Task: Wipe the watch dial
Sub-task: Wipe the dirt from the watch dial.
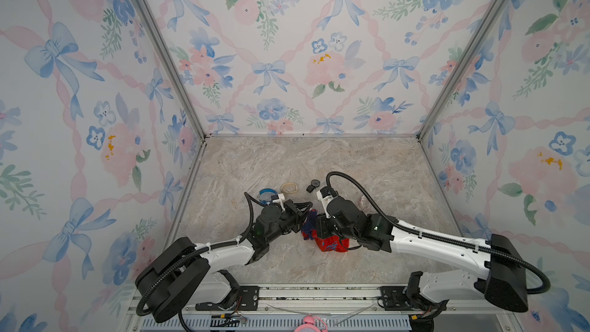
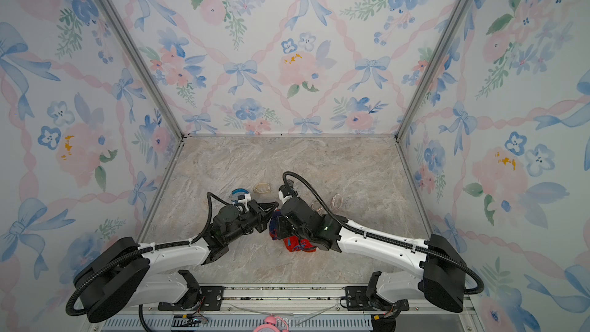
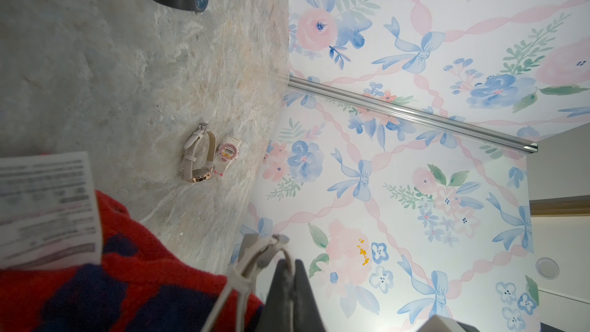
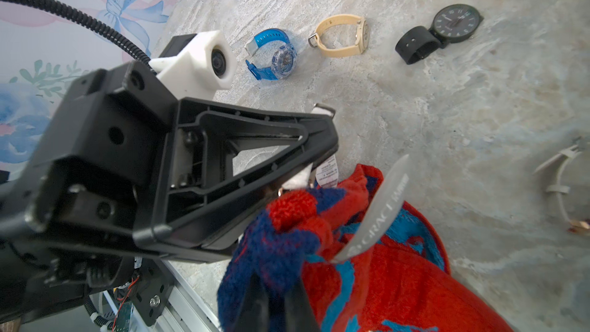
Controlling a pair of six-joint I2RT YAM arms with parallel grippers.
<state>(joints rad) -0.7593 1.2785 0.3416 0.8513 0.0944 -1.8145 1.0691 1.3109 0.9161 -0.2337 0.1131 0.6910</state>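
1. Right wrist view: the left gripper is clenched on a pale-strapped watch, held between the two grippers.
2. Red cloth, grasped by the right gripper, presses against the watch just to that gripper's left; the dial is hidden.

Black-and-white left arm reaches in from the near-left base, forearm low, wrist rolled sideways. Black left gripper lies roughly level, pointing toward centre, jaws pressed together. Black-and-white right arm reaches in from near right, wrist bent steeply down. Black right gripper points downward, jaws closed. Both grippers sit close together, front centre.
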